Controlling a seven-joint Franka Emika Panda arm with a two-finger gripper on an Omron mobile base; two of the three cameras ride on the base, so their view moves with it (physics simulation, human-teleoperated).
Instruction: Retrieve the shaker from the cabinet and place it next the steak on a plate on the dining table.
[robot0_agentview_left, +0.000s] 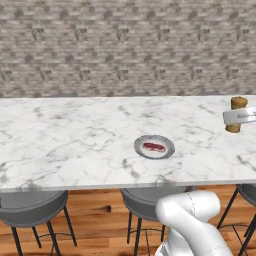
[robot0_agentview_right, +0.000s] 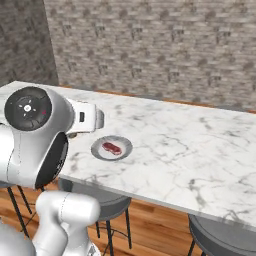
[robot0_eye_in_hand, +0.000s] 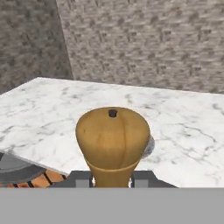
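Left to right: round grey stools (robot0_agentview_left: 32, 207) under the dining table (robot0_agentview_left: 75, 130); grey plate (robot0_agentview_left: 154, 147) bearing the steak (robot0_agentview_left: 154, 147), mid-counter; wooden shaker (robot0_agentview_left: 236, 114) at far right, pinched at its waist by the gripper (robot0_eye_in_hand: 112, 178), upright above the marble. Risk: release well apart from the plate, or a tilt toppling the tall mill. Surface: white veined marble. Room: grey brick wall (robot0_agentview_left: 125, 45), wood floor.

A grey brick wall (robot0_agentview_left: 125, 45) stands at the back. The floor (robot0_agentview_left: 95, 220) is made of warm brown wooden boards. Round grey stools (robot0_agentview_left: 32, 210) on thin black legs stand on it.
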